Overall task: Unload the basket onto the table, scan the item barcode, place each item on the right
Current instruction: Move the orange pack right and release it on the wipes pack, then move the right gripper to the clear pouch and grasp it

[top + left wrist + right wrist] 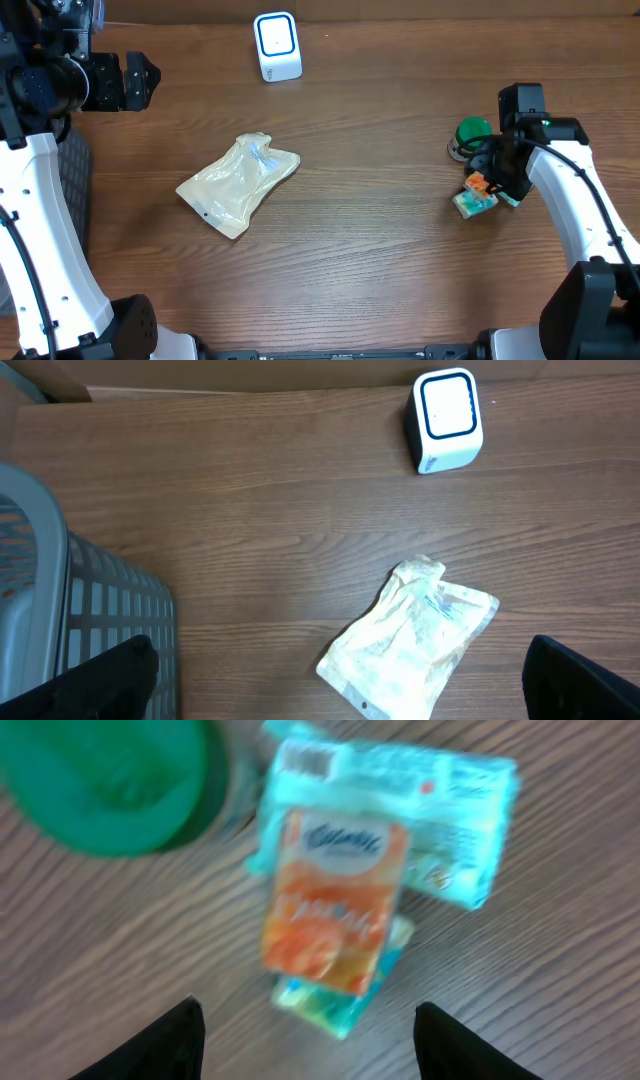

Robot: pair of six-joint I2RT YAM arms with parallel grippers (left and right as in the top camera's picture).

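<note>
The white barcode scanner (277, 45) with a blue ring stands at the table's far edge, also in the left wrist view as the scanner (447, 418). A cream pouch (238, 183) lies flat left of centre. At the right, an orange packet (335, 900) lies on top of teal packets (420, 810); one shows a barcode (308, 760). My right gripper (315, 1045) hovers open just above this pile (476, 197), holding nothing. My left gripper (140, 80) is wide open and empty at the far left, high above the table.
A green-lidded jar (472, 133) stands right behind the packets, seen blurred as the green lid (110, 780) in the right wrist view. A grey slatted basket (60, 610) sits at the table's left edge.
</note>
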